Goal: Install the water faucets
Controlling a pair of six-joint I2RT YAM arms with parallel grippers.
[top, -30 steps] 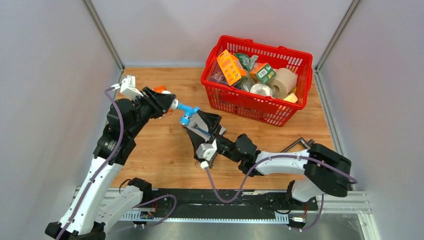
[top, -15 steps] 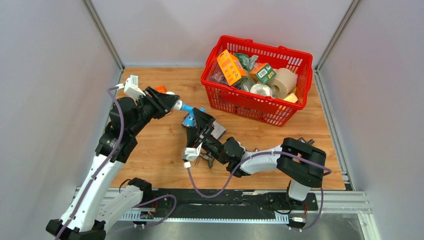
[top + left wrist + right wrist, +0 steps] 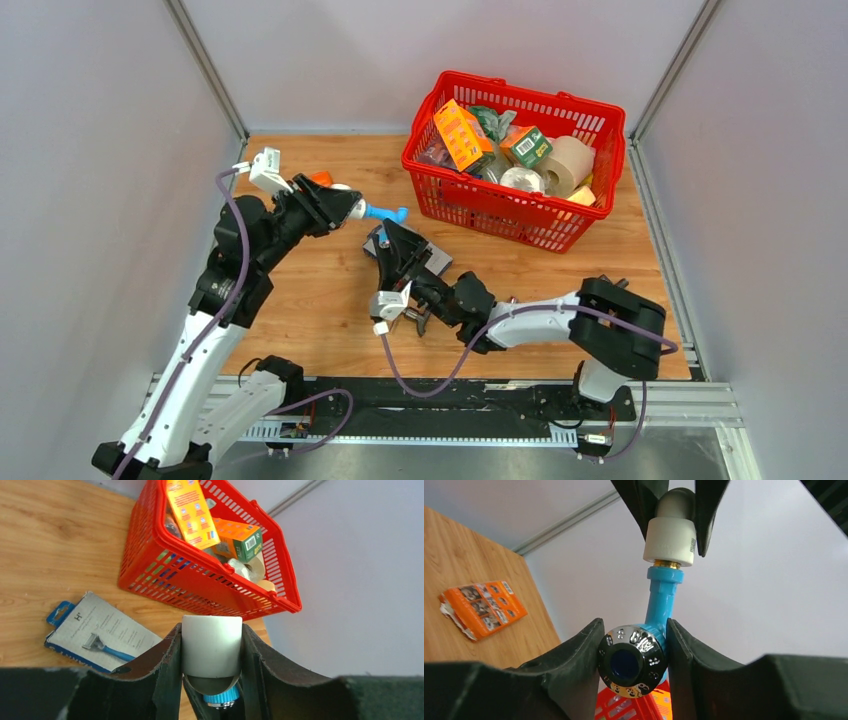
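Now, left of the red basket (image 3: 470, 205), the left gripper (image 3: 345, 208) is clamped on the white fitting (image 3: 670, 540) of the water faucet (image 3: 385, 212), held in the air. Within the last second the blue body has hardly moved, likely one screwing turn just starting. Nearer than the basket, the right gripper (image 3: 392, 238) has just closed. Its jaws frame the spout, though whether they pinch it I cannot tell.

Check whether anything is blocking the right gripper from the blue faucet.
Nothing visible does. The left gripper holds the faucet up by its white fitting, and the right wrist view shows its chrome end framed by the right gripper, with no object between.
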